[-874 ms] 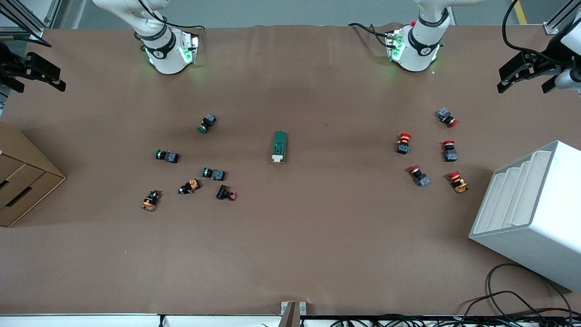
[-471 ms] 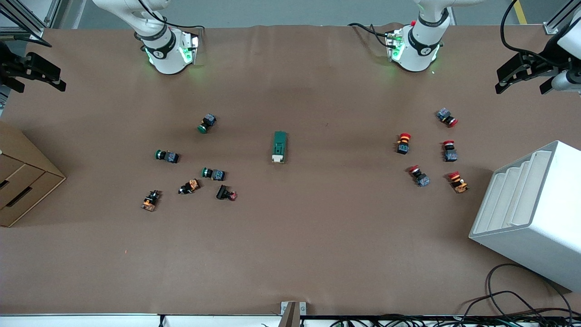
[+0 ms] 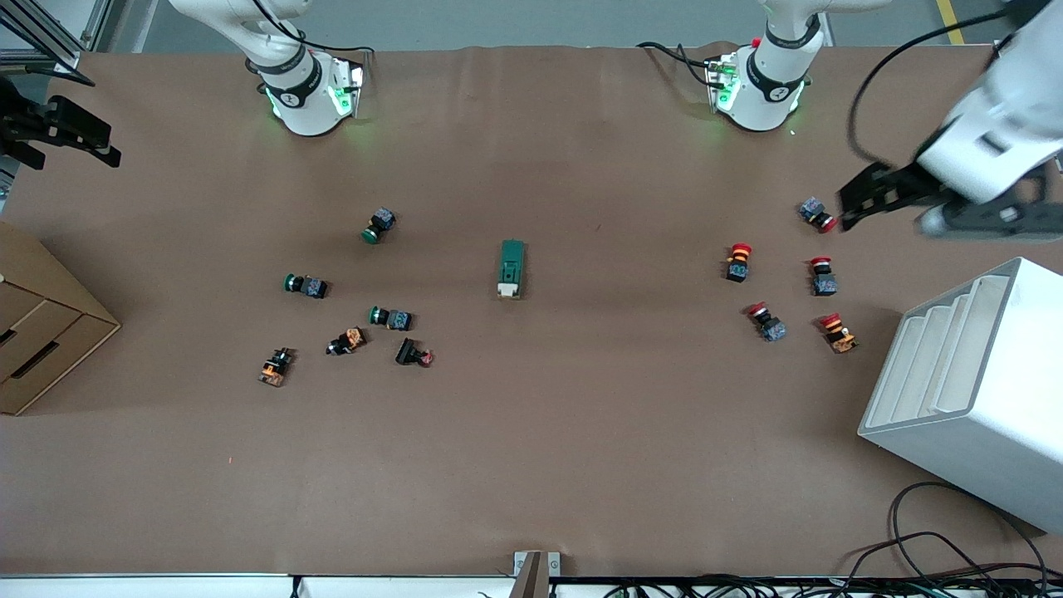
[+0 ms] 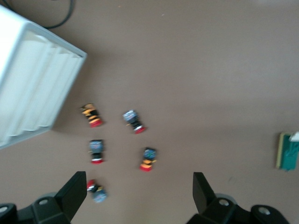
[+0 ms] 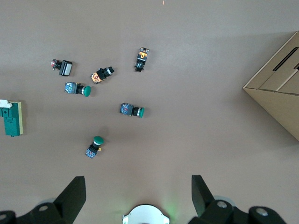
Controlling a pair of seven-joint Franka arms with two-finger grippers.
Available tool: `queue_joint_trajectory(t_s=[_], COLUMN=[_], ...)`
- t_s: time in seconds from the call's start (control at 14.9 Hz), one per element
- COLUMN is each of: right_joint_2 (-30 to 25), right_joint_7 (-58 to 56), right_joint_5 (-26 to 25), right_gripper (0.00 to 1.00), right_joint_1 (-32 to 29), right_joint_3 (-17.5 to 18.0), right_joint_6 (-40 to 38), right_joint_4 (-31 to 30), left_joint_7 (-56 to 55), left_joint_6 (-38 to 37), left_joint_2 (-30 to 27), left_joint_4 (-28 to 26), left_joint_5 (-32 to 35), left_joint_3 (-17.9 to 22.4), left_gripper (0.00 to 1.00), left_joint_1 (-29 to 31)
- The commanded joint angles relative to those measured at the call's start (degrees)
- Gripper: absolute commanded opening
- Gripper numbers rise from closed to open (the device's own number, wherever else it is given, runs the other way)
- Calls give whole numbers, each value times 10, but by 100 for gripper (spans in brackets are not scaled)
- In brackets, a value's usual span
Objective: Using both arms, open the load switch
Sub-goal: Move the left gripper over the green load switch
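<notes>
Jaws of left gripper (image 3: 864, 199): released, spread wide, holding nothing; up in the air over the red push buttons (image 3: 818, 216) at the left arm's end of the desk (image 3: 581, 432). In left wrist view, same jaws (image 4: 139, 196) seen parted, red buttons (image 4: 134, 121) below them, load switch (image 4: 288, 150) at the edge of that view, well apart.

Jaws of right gripper (image 3: 58, 133): released likewise, empty; parked over the desk's edge at the right arm's end, above the cardboard box (image 3: 41, 324); arm waiting. In right wrist view, jaws (image 5: 139, 196) open, green push buttons (image 5: 132, 110) scattered below, load switch (image 5: 11, 119) at that view's margin.

Load switch (image 3: 511, 268): flat on the desk, about midway between the two arms' ends, clear of both button groups. Long axis running from the robots' bases toward the front camera; white lever end nearer to that camera, green end toward the bases.

Relation for the coming move: switch well apart from both pairs of jaws, toward the desk's middle from each. Left gripper judged nearer. Approach from either end would probably meet the switch across its long sides.

White tiered rack (image 3: 963, 390): at the left arm's end, not involved.
</notes>
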Motion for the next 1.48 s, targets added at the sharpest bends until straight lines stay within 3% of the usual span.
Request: queue_joint_trajectory(t_s=[0.0, 0.2, 0.4, 0.74, 1.08, 1.28, 1.41], right_joint_2=[-9, -9, -9, -7, 2, 36, 46], right_joint_7=[-7, -7, -7, 0, -6, -1, -7], right_joint_5=[-8, -8, -8, -6, -4, -8, -4], right_gripper=[100, 100, 100, 100, 100, 100, 100], right_joint_1=[4, 4, 4, 5, 5, 1, -2], right_joint_3=[-2, -2, -1, -1, -2, -3, -5], right_joint_6=[-1, -1, 0, -1, 1, 13, 49], right_joint_4=[-7, -7, -6, 7, 9, 9, 11], left_joint_7=[-115, -227, -338, -526, -730, -848, -913], left_joint_6=[37, 111, 185, 236, 265, 303, 330], left_joint_2=[40, 60, 75, 140, 191, 195, 226], left_joint_4=[11, -30, -82, -90, -130, -185, -188], left_joint_5=[9, 12, 68, 130, 263, 337, 387], left_joint_3=[-41, -59, -60, -60, -61, -63, -63], left_gripper=[100, 100, 100, 100, 100, 100, 100], left_joint_1=[-23, -77, -144, -261, -383, -416, -446])
